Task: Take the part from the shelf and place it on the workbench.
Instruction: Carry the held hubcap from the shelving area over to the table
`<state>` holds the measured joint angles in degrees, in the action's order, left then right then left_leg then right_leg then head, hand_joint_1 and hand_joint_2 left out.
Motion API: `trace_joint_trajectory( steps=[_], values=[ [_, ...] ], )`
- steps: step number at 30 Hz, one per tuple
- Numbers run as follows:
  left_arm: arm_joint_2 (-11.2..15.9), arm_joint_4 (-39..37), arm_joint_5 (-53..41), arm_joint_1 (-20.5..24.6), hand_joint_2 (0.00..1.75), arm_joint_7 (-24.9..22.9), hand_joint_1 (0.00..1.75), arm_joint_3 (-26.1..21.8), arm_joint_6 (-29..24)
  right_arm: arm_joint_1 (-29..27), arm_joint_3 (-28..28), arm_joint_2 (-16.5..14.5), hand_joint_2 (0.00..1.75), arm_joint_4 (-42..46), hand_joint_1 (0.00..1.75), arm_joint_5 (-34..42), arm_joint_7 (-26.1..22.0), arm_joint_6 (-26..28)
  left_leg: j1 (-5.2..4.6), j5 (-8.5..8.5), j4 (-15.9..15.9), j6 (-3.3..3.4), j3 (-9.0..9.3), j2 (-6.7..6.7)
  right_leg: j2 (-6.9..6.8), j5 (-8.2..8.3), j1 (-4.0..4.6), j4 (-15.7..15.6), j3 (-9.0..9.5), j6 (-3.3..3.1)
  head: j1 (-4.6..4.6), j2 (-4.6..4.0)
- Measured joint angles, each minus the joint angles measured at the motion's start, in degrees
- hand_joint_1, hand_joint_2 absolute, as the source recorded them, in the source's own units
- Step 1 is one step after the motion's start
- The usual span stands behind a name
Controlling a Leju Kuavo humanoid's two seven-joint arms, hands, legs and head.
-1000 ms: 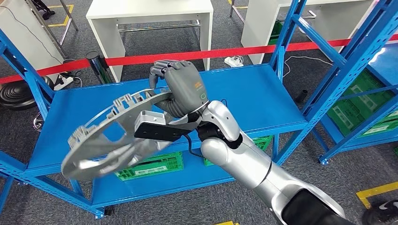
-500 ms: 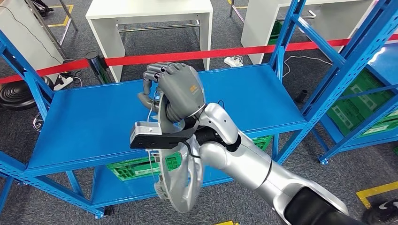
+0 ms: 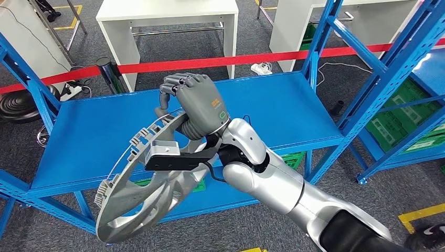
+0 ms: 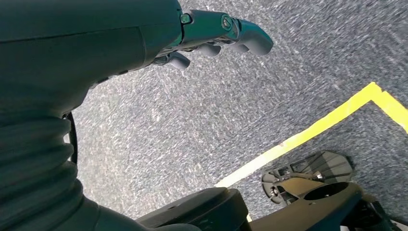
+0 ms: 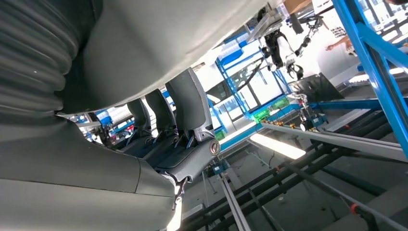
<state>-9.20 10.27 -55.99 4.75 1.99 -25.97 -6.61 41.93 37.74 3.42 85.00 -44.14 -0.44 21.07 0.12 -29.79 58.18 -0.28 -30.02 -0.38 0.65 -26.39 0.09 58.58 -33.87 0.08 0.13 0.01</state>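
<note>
The right hand (image 3: 195, 105) has its fingers wrapped tight round the rim of the part (image 3: 140, 197) — and that part has swung again. Half a second ago it hung edge-on, nearly vertical below the fist; now its broad silver face has rolled back toward the camera, tilted, the notched rim sweeping down and left past the front edge of the shelf (image 3: 283, 105). A second ago it lay flatter and higher, so the wrist is plainly turning the part back and forth while the hand itself has hardly shifted over the blue top level.

What that means: the part is off the shelf, carried in the air out in front of the front edge, touching nothing but the hand. The pick looks done; the carry to the desk is still to come, and a white desk (image 3: 168, 10) stands beyond the red tape (image 3: 288, 55) — whether that is the target cannot be told.

The left hand (image 4: 211, 36) hangs over grey carpet by a yellow floor line (image 4: 308, 134), fingers open, holding nothing.

The swinging is the risk — a wide part held by one edge.
</note>
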Motion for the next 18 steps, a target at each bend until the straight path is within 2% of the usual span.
trace_joint_trajectory(
  steps=[5,8,10,11,12,15,16,17,18],
  values=[
    [-0.1,0.0,0.2,0.1,1.75,-0.7,0.00,0.0,0.2,0.1,0.5,0.0,1.75,0.0,1.75,0.2,0.5,-0.1,-0.01,0.00,0.0,0.00,0.00,0.00,0.00,0.00,-0.01,0.0,0.00,0.00,-0.01,0.00],
    [-0.2,0.0,0.5,0.2,1.75,-1.5,0.00,0.0,0.2,0.4,0.7,0.0,1.75,0.0,1.75,0.3,1.1,-0.5,-0.35,0.06,0.1,0.40,-0.08,-0.02,-0.06,0.34,-0.33,-0.3,0.06,0.42,-0.03,0.00],
    [-0.3,0.0,0.6,0.3,1.75,-2.2,0.00,0.0,0.5,1.1,0.8,-0.1,1.75,-0.1,1.75,0.0,2.1,-1.5,-0.13,0.84,-0.7,0.78,0.31,0.08,-0.04,0.38,-0.32,-0.3,-0.10,0.80,-0.02,-0.01],
    [-0.4,0.0,0.6,0.4,1.75,-2.5,0.00,0.0,0.6,1.5,0.8,-0.2,1.75,-0.1,1.75,-0.2,2.6,-2.1,0.05,1.32,-1.2,0.93,0.50,0.15,-0.06,-0.12,-0.26,0.3,-0.45,0.94,0.04,-0.01],
    [-0.5,0.1,0.6,0.4,1.75,-2.6,0.00,0.0,0.7,1.9,0.8,-0.2,1.75,-0.2,1.75,-0.4,3.1,-2.8,0.25,1.72,-1.6,1.06,0.56,0.26,-0.10,-1.42,-0.22,2.3,-1.43,1.05,0.11,-0.01],
    [-0.6,0.1,0.6,0.5,1.75,-3.0,0.00,0.0,0.7,2.5,0.9,-0.2,1.75,-0.8,1.75,-2.0,3.8,-3.6,0.32,1.99,-1.3,1.15,-0.22,0.42,-0.22,-6.29,-0.57,13.3,-6.61,1.39,0.22,-0.01],
    [-0.7,0.1,0.5,0.5,1.75,-3.1,0.00,0.0,0.7,2.6,0.9,-0.2,1.75,-1.0,1.75,-2.8,3.8,-3.5,0.38,1.93,-0.9,1.06,-0.53,0.42,-0.25,-6.44,-0.76,15.2,-7.58,1.53,0.22,-0.01],
    [-0.7,0.2,0.4,0.6,1.75,-3.2,0.00,0.0,0.7,2.6,0.9,-0.3,1.75,-1.2,1.75,-3.6,3.7,-3.3,0.46,1.84,-0.5,0.93,-0.81,0.40,-0.29,-5.67,-0.94,15.2,-7.62,1.66,0.22,-0.01],
    [-0.7,0.2,0.2,0.6,1.75,-3.3,0.00,0.0,0.7,2.8,0.9,-0.3,1.75,-1.3,1.75,-4.3,3.7,-3.1,0.63,1.68,0.0,0.68,-1.08,0.36,-0.35,-3.90,-1.17,12.7,-6.42,1.80,0.22,-0.01]
  ],
)
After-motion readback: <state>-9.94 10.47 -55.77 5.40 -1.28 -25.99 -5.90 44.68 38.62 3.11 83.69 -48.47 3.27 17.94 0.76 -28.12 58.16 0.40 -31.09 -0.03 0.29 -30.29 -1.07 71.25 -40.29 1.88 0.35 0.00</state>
